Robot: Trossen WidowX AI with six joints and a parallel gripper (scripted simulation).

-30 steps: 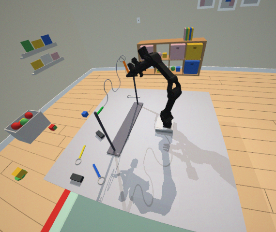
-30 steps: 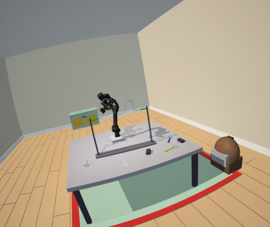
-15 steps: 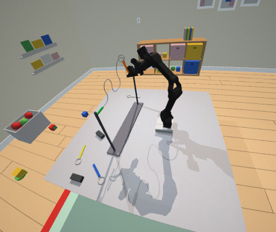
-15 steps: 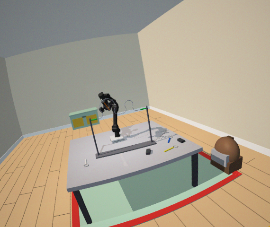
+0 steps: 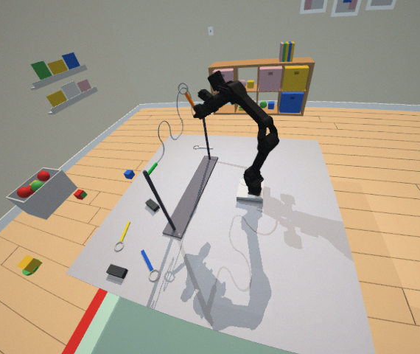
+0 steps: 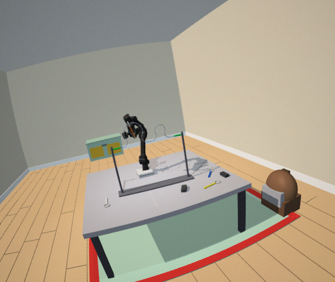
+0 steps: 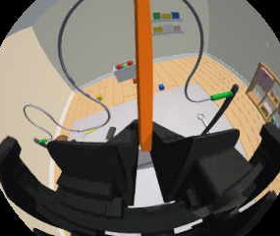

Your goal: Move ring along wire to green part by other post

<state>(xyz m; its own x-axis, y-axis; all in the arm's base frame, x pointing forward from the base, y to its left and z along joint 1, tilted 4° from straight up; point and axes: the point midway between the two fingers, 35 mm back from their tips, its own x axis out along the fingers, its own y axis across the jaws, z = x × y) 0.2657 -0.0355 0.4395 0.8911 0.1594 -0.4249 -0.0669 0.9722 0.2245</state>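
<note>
From where I stand, the gripper [image 5: 196,110] [image 7: 141,122] is closed on the orange handle [image 5: 189,99] [image 6: 131,130] [image 7: 144,74], up high, and the ring [image 5: 183,88] is at the tall bend of the grey wire [image 5: 158,131] [image 6: 151,141] [image 7: 61,46], between the two green parts, though I cannot tell whether they touch

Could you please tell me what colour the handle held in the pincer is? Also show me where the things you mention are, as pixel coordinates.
Orange [image 5: 189,99] [image 7: 144,74]; the wrist view shows it best.
</note>
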